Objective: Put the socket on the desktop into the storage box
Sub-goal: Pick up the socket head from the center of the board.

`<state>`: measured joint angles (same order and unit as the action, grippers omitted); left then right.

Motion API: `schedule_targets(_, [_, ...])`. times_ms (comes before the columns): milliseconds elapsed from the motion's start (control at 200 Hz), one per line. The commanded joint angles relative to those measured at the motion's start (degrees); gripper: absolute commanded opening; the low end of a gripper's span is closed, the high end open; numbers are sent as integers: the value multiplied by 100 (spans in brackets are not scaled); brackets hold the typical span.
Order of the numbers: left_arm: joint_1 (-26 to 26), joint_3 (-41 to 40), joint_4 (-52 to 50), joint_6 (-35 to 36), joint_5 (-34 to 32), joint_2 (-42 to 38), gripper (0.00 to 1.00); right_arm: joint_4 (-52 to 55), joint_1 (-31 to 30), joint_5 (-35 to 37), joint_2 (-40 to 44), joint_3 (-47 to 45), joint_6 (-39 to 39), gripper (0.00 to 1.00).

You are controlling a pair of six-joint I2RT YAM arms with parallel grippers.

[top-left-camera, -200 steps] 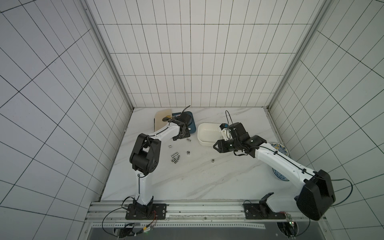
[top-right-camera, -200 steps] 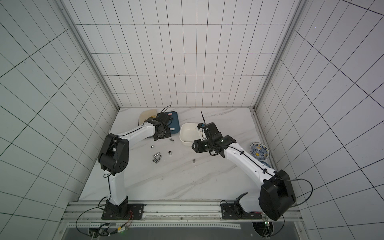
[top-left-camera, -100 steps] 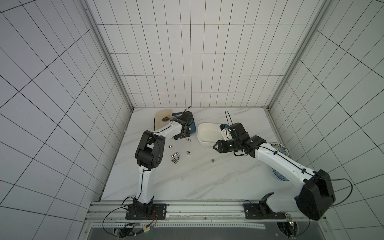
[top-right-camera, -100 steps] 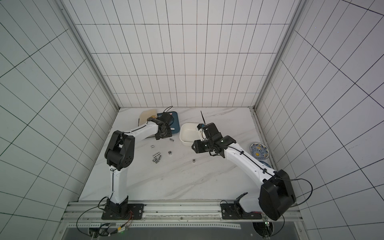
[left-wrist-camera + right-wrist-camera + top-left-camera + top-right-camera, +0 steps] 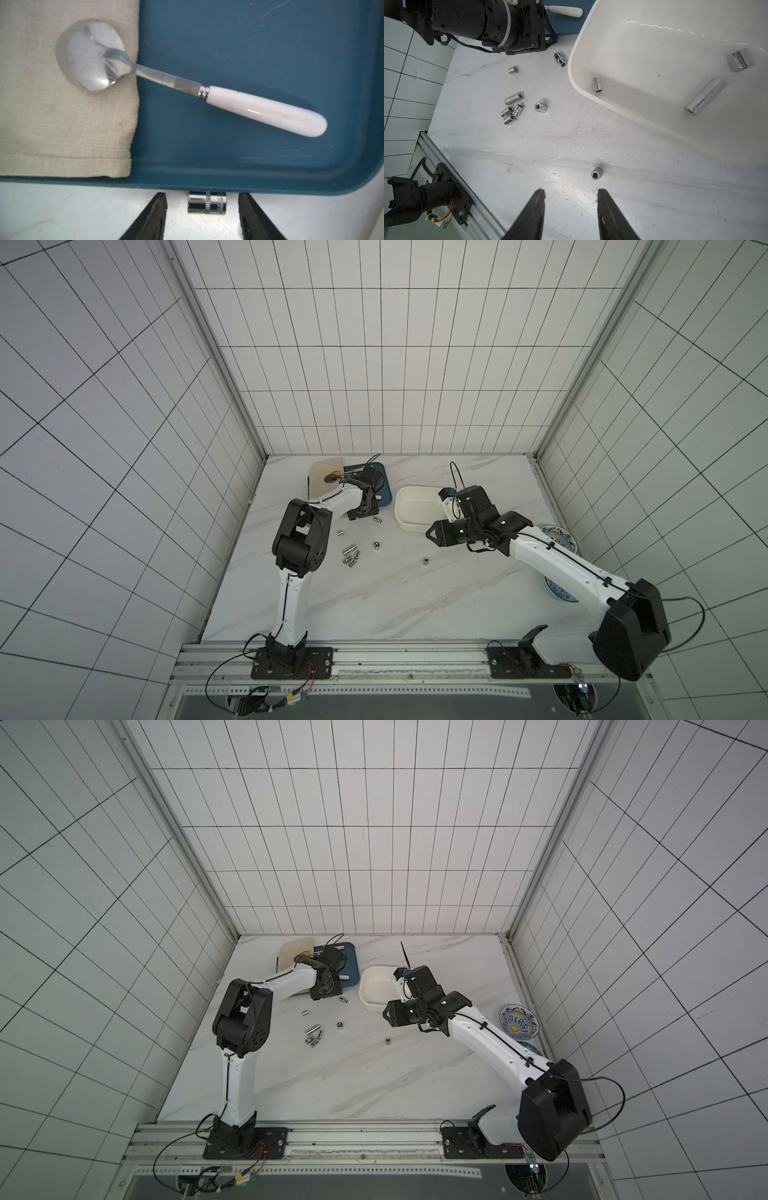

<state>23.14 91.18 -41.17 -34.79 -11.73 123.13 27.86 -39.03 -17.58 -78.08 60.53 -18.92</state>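
Three sockets (image 5: 705, 96) are counted in the storage box (image 5: 633, 62), eight outside. One socket (image 5: 207, 202) is straddled by the open left tool (image 5: 202, 195); the right tool (image 5: 571, 190) is open.

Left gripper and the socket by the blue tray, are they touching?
Apart. The left wrist view shows table between socket and left gripper on both sides.

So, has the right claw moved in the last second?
No. The right claw stays just in front of the storage box near wall, same spot.

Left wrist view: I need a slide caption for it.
Open left gripper straddles a chrome socket on the tabletop beside the blue tray holding spoon and cloth.
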Motion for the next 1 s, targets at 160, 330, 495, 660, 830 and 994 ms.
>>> schedule_targets(160, [-18, 76, 121, 81, 54, 132, 46, -22, -21, 115, -14, -51, -7, 44])
schedule_targets(330, [5, 6, 109, 98, 36, 32, 38, -5, -14, 141, -30, -59, -16, 45])
schedule_targets(495, [14, -47, 101, 125, 26, -85, 30, -8, -10, 222, -3, -78, -33, 45])
schedule_targets(660, [58, -91, 78, 159, -39, -209, 29, 9, -14, 238, 18, -101, -59, 45])
schedule_targets(830, [103, -79, -59, 158, -57, -445, 28, 17, -9, 277, 88, -119, -77, 45])
schedule_targets(994, [196, 45, -209, 210, 17, -780, 28, 74, -6, 358, 144, -131, -95, 45])
